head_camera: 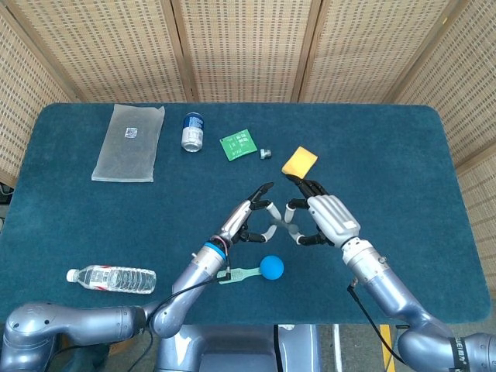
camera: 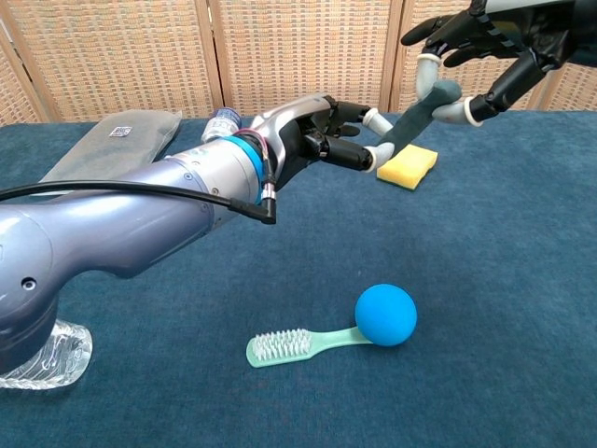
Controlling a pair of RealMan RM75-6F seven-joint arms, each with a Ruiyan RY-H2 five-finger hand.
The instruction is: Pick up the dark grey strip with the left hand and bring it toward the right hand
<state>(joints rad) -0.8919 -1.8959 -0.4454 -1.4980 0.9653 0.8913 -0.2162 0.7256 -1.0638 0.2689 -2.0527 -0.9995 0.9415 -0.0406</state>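
Observation:
The dark grey strip (camera: 417, 118) hangs slanted in the air above the table's middle, between my two hands. My left hand (camera: 322, 136) pinches its lower end between two fingertips (camera: 383, 155). My right hand (camera: 490, 39) reaches in from the upper right, and a fingertip and the thumb lie on either side of the strip's upper end. From the head view, the left hand (head_camera: 252, 217) and the right hand (head_camera: 327, 219) nearly meet, with only a short piece of the strip (head_camera: 278, 228) showing between them.
A blue ball (camera: 385, 315) and a pale green toothbrush (camera: 289, 345) lie below the hands. A yellow sponge (camera: 407, 165) sits just behind the strip. Further off are a water bottle (head_camera: 112, 278), a can (head_camera: 192, 131), a green card (head_camera: 239, 145) and a plastic bag (head_camera: 129, 142).

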